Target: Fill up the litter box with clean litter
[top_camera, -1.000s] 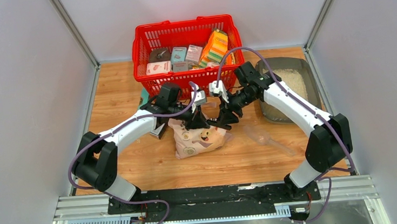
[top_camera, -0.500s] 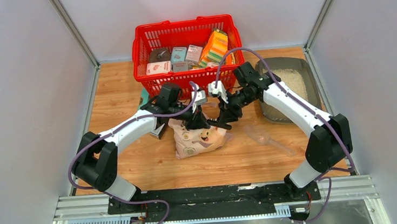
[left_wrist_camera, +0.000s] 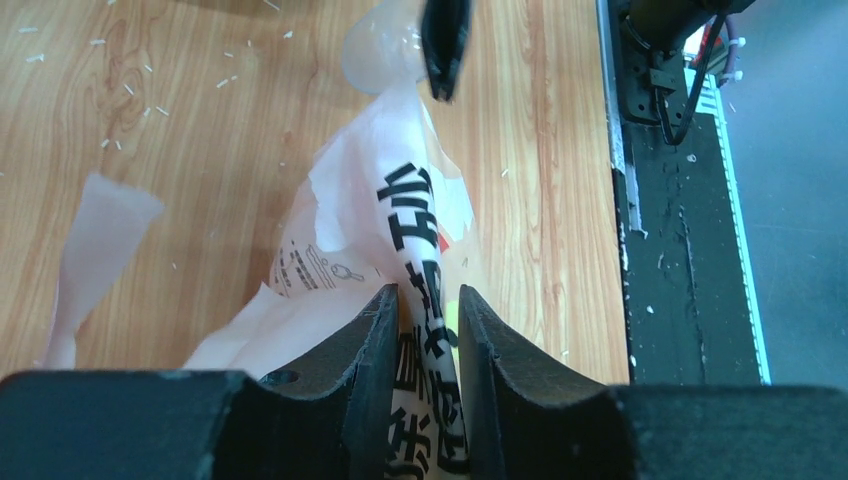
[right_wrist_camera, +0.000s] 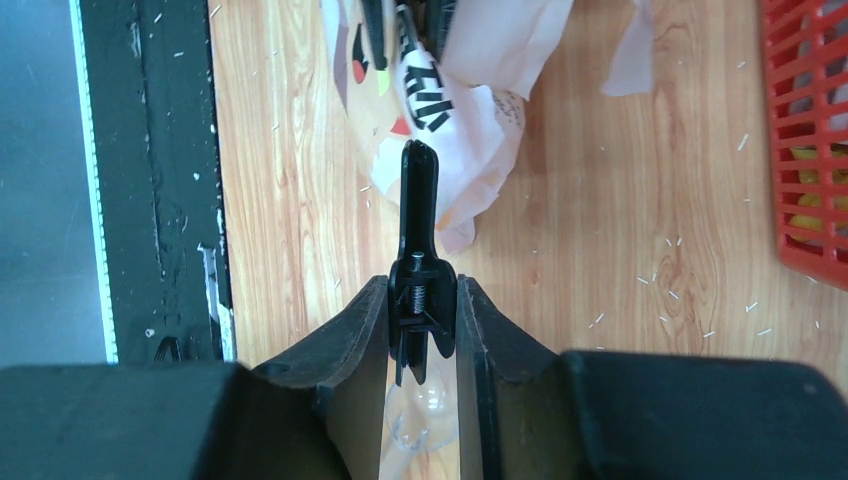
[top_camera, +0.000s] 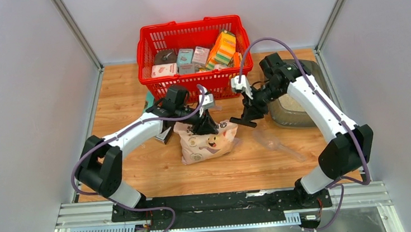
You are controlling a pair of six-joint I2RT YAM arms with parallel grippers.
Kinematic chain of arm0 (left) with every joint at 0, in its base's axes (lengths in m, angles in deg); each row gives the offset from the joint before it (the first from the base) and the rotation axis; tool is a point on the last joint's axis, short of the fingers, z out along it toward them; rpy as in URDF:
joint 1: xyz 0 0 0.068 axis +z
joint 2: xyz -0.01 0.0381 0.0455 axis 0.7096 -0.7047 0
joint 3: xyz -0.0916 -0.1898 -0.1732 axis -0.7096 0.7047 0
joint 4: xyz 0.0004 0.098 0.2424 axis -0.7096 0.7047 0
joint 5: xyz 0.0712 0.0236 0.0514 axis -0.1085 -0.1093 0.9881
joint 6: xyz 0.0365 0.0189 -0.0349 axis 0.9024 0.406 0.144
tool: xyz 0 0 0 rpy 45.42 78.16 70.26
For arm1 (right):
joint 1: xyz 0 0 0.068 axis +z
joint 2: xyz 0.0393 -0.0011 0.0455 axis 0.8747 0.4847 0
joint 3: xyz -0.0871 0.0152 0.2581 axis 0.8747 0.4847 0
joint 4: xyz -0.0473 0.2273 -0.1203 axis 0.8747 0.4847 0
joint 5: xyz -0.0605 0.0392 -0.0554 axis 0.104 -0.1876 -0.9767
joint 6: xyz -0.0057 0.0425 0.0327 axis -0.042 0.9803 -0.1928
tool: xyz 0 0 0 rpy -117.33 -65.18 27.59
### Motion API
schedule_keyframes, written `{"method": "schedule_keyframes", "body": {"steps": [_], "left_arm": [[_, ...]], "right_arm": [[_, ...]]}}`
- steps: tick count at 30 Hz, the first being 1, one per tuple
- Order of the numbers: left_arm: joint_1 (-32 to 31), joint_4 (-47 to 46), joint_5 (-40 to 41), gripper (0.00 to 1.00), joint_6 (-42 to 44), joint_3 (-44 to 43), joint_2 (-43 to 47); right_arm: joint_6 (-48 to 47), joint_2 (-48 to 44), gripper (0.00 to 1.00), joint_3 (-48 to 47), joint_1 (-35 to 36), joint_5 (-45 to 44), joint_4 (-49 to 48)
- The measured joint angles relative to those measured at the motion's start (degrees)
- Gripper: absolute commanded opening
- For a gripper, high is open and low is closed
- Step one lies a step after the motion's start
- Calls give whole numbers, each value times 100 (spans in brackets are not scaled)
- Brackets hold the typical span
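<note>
1. Two tools are working over the table (top_camera: 134,100). The left tool (left_wrist_camera: 425,300) has its jaws a narrow gap apart, parted around the folded top of the printed bag (left_wrist_camera: 350,240). The bag stands directly beneath that tool.
2. The right tool (right_wrist_camera: 421,285) is closed on a black clip (right_wrist_camera: 418,200), gripped at its spring end. The clip's nose points away from the tool toward the bag. The clip is off the bag and not touching it.
3. The litter box (top_camera: 283,121) lies just off the right tool's right side, partly under that arm. The arm covers the middle of the box, but some litter can be seen in it beside the arm.
4. A clear scoop (top_camera: 275,139) lies flat on the table, just in front of and below the right tool. Neither tool is touching it.
5. Assessment: the task is at the bag-opening stage.
   - Done: the clip is removed, so the bag appears unfastened.
   - Outstanding: set the clip down, spread the bag mouth, bring the bag or a loaded scoop to the box, and fill it.
</note>
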Motion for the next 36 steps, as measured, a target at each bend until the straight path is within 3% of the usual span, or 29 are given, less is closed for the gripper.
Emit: {"method": "schedule_keyframes", "body": {"steps": [17, 20, 21, 25, 33, 36], "left_arm": [[-426, -1113, 297, 34, -426, -260, -542], [-553, -1290, 350, 27, -507, -323, -616], [-597, -1357, 358, 17, -527, -345, -640], [-664, -1451, 369, 0, -632, -363, -695], [-664, -1484, 372, 0, -968, -361, -706], [-662, -1499, 367, 12, -1139, -361, -715]], "right_arm": [[-404, -144, 0, -31, 96, -885, -13], [-411, -205, 0, -31, 114, -975, -17], [-417, -216, 0, -31, 114, -981, -13], [-507, -216, 0, -31, 114, -968, 103], [-623, -317, 0, 289, 125, -785, 271], [-619, -380, 0, 450, 175, -789, 254]]}}
